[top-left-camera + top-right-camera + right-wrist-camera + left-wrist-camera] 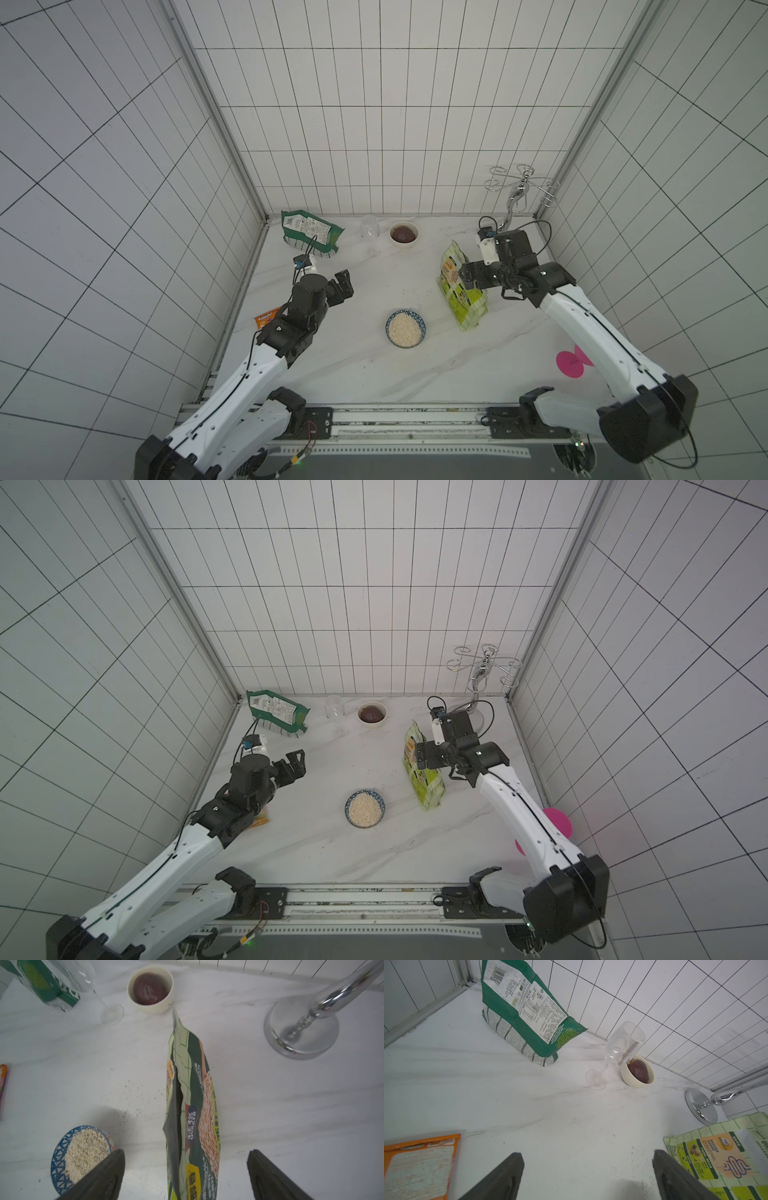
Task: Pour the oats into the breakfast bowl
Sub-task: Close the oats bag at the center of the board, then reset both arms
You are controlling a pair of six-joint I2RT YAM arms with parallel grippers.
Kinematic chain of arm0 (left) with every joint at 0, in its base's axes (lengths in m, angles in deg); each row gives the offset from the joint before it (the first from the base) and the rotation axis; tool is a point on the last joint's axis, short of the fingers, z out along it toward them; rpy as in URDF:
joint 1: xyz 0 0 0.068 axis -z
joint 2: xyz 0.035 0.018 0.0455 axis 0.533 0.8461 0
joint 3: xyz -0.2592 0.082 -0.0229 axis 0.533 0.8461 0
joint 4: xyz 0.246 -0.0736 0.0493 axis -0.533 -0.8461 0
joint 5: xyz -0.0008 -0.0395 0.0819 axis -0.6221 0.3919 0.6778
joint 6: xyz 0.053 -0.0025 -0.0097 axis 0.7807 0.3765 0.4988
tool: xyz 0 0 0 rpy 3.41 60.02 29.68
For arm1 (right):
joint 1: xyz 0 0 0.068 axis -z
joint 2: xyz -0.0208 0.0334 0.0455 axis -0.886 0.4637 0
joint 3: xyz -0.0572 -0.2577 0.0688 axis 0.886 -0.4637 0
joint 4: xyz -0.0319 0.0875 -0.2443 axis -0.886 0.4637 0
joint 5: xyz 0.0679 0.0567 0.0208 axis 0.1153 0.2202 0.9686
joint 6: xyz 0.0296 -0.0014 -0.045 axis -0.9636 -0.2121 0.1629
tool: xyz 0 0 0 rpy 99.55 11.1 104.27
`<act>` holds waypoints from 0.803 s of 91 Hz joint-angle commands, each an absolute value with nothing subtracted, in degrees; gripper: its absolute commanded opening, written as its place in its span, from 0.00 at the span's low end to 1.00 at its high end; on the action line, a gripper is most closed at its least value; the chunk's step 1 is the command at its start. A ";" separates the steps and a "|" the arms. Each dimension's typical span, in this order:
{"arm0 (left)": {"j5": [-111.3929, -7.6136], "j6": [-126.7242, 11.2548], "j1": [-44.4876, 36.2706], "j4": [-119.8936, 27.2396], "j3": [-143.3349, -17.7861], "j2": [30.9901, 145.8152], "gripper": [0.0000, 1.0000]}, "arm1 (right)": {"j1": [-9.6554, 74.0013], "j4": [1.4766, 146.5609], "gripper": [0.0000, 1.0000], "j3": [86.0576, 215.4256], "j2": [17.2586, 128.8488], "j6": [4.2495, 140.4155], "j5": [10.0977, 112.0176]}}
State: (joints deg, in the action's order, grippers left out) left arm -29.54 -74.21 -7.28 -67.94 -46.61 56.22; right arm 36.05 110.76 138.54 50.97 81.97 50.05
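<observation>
The breakfast bowl, blue with a white mesh pattern, sits mid-table heaped with pale oats. To its right the lime-green and white oats pouch stands upright on the table, its top slit slightly agape. My right gripper is open, one finger on each side of the pouch with a clear gap to both. My left gripper hangs open and empty over bare table at the left. The pouch's corner shows in the left wrist view.
Along the back wall stand a dark green bag, a wine glass and a white bowl with a dark inside. A chrome rack fills the back right corner. An orange packet lies under my left arm, pink discs under my right.
</observation>
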 commanded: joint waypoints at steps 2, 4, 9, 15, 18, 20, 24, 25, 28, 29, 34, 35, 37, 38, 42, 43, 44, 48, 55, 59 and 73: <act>-22.41 -68.63 -8.31 -62.45 -45.48 58.30 0.99 | 36.16 96.91 0.99 131.33 37.90 78.90 43.74; -21.44 -67.93 -8.65 -61.65 -45.28 58.87 0.99 | 36.13 94.74 0.99 129.81 35.85 78.62 42.67; -19.90 -65.49 -9.67 -59.52 -44.49 60.14 0.99 | 36.15 89.57 0.99 125.08 30.16 77.43 36.96; -19.63 -62.85 -11.81 -56.47 -43.49 61.75 0.99 | 36.20 86.30 0.99 121.12 25.61 77.68 28.29; -20.08 -62.36 -13.17 -55.41 -43.04 62.56 0.99 | 36.24 85.06 0.99 119.25 24.67 79.03 24.31; -21.05 -61.80 -14.44 -54.68 -42.72 63.07 0.98 | 36.33 84.17 0.99 118.13 24.56 80.12 20.75; -23.15 -60.88 -17.08 -52.24 -41.40 64.12 0.98 | 36.93 82.32 0.99 116.10 24.90 81.99 16.38; -23.44 -60.89 -18.01 -51.69 -41.08 64.39 0.98 | 37.17 81.72 0.99 115.30 25.11 82.25 15.40; -24.21 -61.49 -19.80 -50.36 -40.17 65.06 0.98 | 38.26 79.57 0.99 113.14 25.86 83.04 13.58; -24.58 -61.72 -20.64 -50.00 -39.90 65.16 0.98 | 38.89 78.50 0.99 112.51 26.29 83.26 13.39; -28.36 -61.64 -24.71 -47.32 -38.49 66.07 0.98 | 42.92 74.18 0.99 108.51 28.02 84.27 15.46; -29.34 -61.36 -25.60 -46.63 -38.22 66.24 0.98 | 43.86 73.43 0.99 107.77 28.51 84.53 16.18; -30.92 -60.51 -26.84 -44.91 -37.08 66.63 0.98 | 45.66 71.11 0.99 106.38 29.28 84.80 17.70; -31.50 -60.18 -27.55 -43.84 -36.64 66.78 0.98 | 46.59 70.27 0.99 105.74 29.94 84.62 18.31; -32.21 -59.25 -29.53 -41.30 -35.83 67.51 0.99 | 50.53 67.53 0.99 103.97 32.19 83.33 20.64; -32.32 -59.07 -29.82 -41.47 -35.88 67.62 0.99 | 51.66 66.86 0.99 103.44 32.62 82.96 21.23; -32.33 -58.93 -30.09 -41.55 -36.04 67.72 0.98 | 52.62 66.25 0.99 103.04 33.36 82.74 21.78; -31.84 -57.74 -31.32 -41.92 -36.37 68.13 0.98 | 55.79 64.08 0.99 101.68 36.30 81.45 23.06; -29.97 -53.85 -31.72 -37.27 -34.71 69.41 0.98 | 59.17 59.95 0.99 100.22 42.20 80.72 24.30; -29.78 -51.55 -31.77 -33.06 -32.95 70.85 0.98 | 59.89 56.92 0.99 99.56 45.14 81.29 24.63; -30.05 -49.54 -32.01 -25.59 -32.22 78.70 0.98 | 60.07 43.35 0.99 96.55 55.17 81.99 26.88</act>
State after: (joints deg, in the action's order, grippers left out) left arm -29.17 -53.33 -31.56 -34.52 -32.78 73.92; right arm 59.65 58.04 98.57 50.54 81.99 24.04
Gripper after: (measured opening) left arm 0.982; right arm 0.989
